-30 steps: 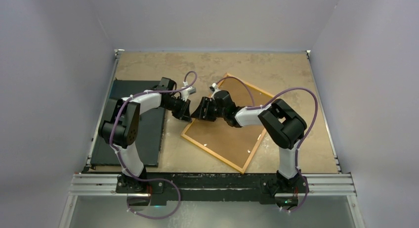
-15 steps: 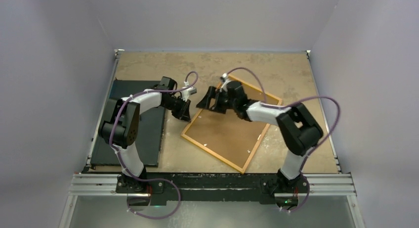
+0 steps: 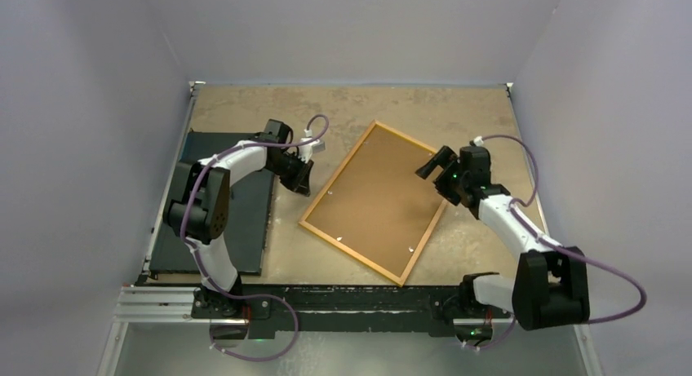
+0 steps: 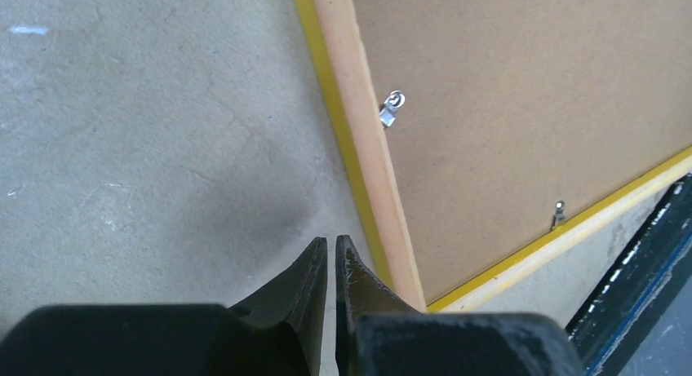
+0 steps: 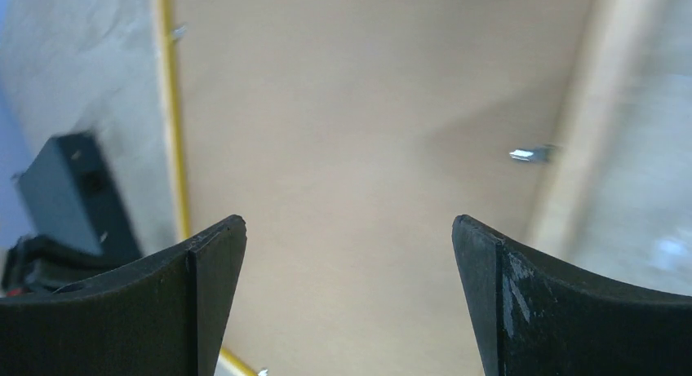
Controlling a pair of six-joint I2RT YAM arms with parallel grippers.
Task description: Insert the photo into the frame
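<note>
A: Where's the frame (image 3: 351, 253)?
B: Face down mid-table, brown backing board (image 3: 377, 198) up, black board (image 3: 245, 209) to its left.
A: Grippers?
B: Left gripper (image 3: 303, 181) pinched closed on nothing, just beside the frame's left edge. Right gripper (image 3: 433, 165) spread wide, empty, over the right edge.

Top view high overhead, facing down; wrist views close, sharing frame (image 4: 363, 148).
</note>
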